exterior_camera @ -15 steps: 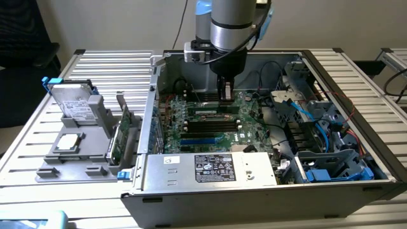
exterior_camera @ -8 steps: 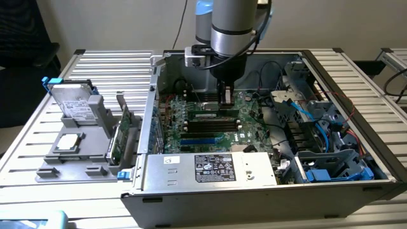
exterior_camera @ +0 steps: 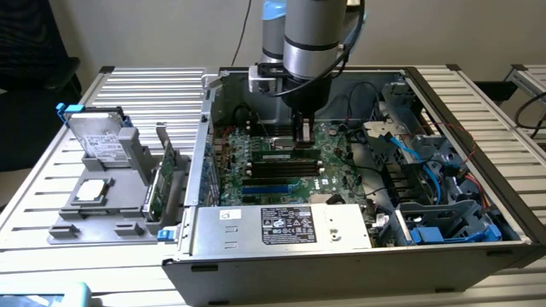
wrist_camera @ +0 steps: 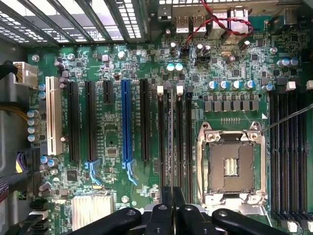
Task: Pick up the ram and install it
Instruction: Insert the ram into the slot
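the arm (exterior_camera: pixel 311 38) reaches down from above into the open case (exterior_camera: pixel 341 272), which lies on its side on a slatted table (exterior_camera: pixel 145 89). the gripper (exterior_camera: pixel 303 142) is over the memory slots of the motherboard (exterior_camera: pixel 234 182).

gripper state: in the wrist view the gripper (wrist_camera: pixel 172 196) has its two black fingers (wrist_camera: pixel 179 201) pressed together, with no gap between them. nothing is pinched between them.

ram position: the ram (exterior_camera: pixel 286 155) stands on edge in a memory slot, just beside the empty black slots (exterior_camera: pixel 286 169). its green face and a pale label show in the exterior view. the fingertips are directly above its top edge, near the end toward the exterior view's right. contact between tips and ram cannot be confirmed. in the wrist view the ram (wrist_camera: pixel 169 137) is seen edge-on as a thin line between two black slot rails, running up to the closed fingertips.

surrounding parts, wrist view: an open cpu socket (wrist_camera: pixel 232 164) lies beside the ram slots, a blue slot (wrist_camera: pixel 125 120) and a white slot (wrist_camera: pixel 50 115) lie on the other side, and a red wire (wrist_camera: pixel 225 19) crosses near the rear ports.

surrounding parts, exterior view: a psu (exterior_camera: pixel 286 227) with a label sits along the near wall of the case. blue cables (exterior_camera: pixel 424 163) run through the drive bay on the exterior view's right. outside the case, on the exterior view's left, a grey fixture (exterior_camera: pixel 128 160) holds a drive (exterior_camera: pixel 98 137) and an upright green card (exterior_camera: pixel 158 185).
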Action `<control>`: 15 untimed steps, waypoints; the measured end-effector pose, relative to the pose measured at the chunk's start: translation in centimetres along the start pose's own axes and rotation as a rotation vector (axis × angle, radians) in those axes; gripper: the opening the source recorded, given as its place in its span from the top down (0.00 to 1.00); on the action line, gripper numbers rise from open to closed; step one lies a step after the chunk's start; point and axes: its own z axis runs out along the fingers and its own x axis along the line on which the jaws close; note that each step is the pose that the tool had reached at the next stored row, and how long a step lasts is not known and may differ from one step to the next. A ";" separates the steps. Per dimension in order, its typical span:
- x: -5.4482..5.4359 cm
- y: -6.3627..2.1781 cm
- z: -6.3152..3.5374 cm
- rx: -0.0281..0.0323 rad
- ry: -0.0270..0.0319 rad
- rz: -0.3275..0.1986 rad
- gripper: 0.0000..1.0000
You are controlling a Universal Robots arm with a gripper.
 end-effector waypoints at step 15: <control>0.4 -0.05 0.66 -0.0009 0.0131 0.000 0.88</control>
